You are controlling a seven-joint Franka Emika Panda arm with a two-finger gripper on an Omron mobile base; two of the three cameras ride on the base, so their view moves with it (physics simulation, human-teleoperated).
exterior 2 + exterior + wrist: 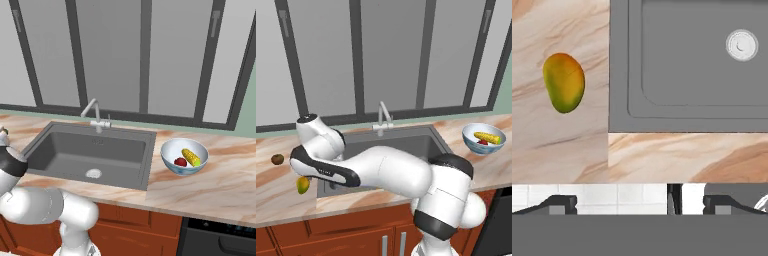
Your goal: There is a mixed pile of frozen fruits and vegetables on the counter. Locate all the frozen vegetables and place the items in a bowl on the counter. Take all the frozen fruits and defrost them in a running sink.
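Note:
A yellow-green mango-like fruit lies on the marbled counter left of the dark grey sink. Farther back on the left rests a brown kiwi-like ball. The pale bowl right of the sink holds the corn cob and the red ball. My gripper hangs open and empty above the counter's front strip, with the mango off to the left in the hand view. The arm partly covers the mango in the left base view.
A curved silver tap stands behind the sink, and no water shows. The round drain sits in the basin floor. Windows rise behind the counter. Reddish-brown cabinets run below its front edge.

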